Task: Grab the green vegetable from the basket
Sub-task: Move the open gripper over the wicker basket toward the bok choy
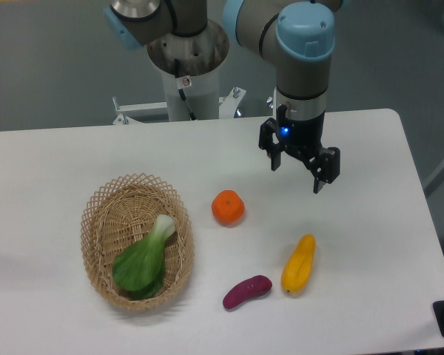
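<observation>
The green vegetable (pixel 145 259) lies inside the basket (pixel 98 219) at the left of the table, its dark leaves toward the front and its pale stalk pointing up and right. My gripper (pixel 297 175) hangs open and empty above the table, well to the right of the basket and up and right of an orange. Its two black fingers stand apart with nothing between them.
An orange (pixel 228 207) sits between the basket and the gripper. A yellow squash (pixel 298 263) and a purple eggplant (pixel 247 291) lie at the front right. The robot base (pixel 186 66) stands behind the table's far edge.
</observation>
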### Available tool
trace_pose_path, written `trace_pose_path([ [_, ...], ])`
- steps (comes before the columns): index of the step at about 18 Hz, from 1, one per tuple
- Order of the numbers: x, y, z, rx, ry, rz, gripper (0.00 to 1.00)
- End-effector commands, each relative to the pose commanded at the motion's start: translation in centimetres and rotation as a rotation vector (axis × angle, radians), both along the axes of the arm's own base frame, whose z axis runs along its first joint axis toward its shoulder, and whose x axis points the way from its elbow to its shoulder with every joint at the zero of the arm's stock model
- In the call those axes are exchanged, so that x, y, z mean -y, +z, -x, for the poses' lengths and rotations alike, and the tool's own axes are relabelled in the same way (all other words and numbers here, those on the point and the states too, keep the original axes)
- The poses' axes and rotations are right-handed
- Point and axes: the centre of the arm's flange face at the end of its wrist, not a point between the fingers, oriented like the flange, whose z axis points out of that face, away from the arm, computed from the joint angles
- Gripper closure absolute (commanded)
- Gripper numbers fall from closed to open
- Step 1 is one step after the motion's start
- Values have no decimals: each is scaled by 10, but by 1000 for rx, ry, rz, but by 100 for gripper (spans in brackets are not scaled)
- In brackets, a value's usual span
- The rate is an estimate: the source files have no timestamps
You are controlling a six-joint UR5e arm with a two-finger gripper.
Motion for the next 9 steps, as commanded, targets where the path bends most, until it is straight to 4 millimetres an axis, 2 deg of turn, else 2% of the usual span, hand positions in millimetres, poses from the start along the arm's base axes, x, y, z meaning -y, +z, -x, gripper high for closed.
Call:
trace_pose_path([
  [5, -2, -8, -7, 14, 3, 5, 0],
  [8, 0, -19, -18, 41, 46, 3, 0],
  [9, -6, -21, -24, 46, 52, 2, 0],
])
